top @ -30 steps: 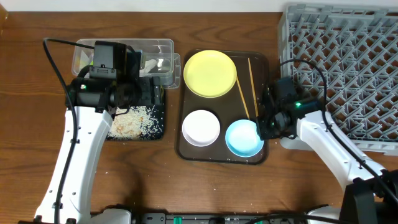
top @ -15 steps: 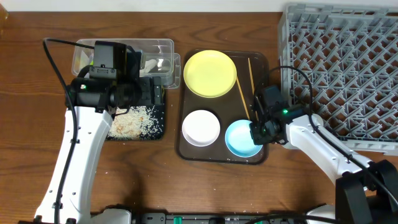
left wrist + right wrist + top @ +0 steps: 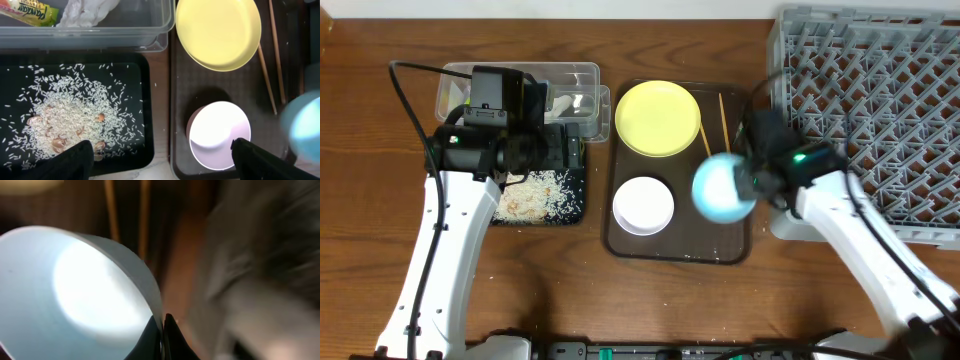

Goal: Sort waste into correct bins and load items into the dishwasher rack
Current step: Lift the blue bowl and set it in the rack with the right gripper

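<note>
Right, wooden bench [image 3: 360, 250] under everything. Grey dishwasher rack [image 3: 880, 110] at upper right. Brown serving tray [image 3: 690, 240] at centre. Clear container [image 3: 520, 72] upper left, black tray [image 3: 575, 210] just below it. On serving tray: yellow plate [image 3: 658, 118] top, white bowl [image 3: 643, 204] lower left. Light-blue bowl [image 3: 722, 187] blurred over serving tray's right edge, rim pinched in right gripper [image 3: 162, 330] jaws. Chopsticks [image 3: 724, 115] along tray's right side. Crumpled paper [image 3: 87, 11] and wrapper [image 3: 30, 11] in container, rice scraps [image 3: 65, 120] in black tray. Left gripper [image 3: 160, 160] jaws wide, empty.
</note>
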Robot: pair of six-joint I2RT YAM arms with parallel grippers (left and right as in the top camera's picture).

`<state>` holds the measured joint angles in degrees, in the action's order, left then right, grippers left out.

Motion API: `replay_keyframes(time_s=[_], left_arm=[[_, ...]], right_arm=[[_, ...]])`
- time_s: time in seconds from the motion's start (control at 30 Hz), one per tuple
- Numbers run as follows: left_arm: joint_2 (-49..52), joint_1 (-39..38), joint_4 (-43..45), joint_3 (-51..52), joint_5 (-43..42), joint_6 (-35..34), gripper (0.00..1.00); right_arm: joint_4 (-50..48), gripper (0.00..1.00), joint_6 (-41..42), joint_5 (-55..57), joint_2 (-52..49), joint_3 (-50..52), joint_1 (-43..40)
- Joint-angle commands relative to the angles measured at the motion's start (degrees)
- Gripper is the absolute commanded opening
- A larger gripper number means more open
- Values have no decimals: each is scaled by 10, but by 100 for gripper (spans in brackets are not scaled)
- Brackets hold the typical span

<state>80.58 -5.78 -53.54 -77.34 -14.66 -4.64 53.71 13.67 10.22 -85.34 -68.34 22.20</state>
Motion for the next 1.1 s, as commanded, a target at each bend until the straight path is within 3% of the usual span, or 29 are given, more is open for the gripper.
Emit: replay_keyframes(time_s=[0.0, 0.2, 0.33, 0.73, 1.07], left_arm=[[3, 0, 0, -7, 4, 1, 90], [3, 0, 0, -7, 4, 1, 90], [3, 0, 0, -7, 4, 1, 91], [3, 0, 0, -7, 4, 1, 91], [3, 0, 0, -7, 4, 1, 91]], right_arm=[[9, 1, 22, 172, 31, -72, 9], [-82, 1, 21, 480, 27, -89, 2], [-170, 1, 21, 588, 0, -88, -24], [-518, 1, -121, 614, -173, -88, -101], [-647, 2, -148, 638, -275, -88, -107]])
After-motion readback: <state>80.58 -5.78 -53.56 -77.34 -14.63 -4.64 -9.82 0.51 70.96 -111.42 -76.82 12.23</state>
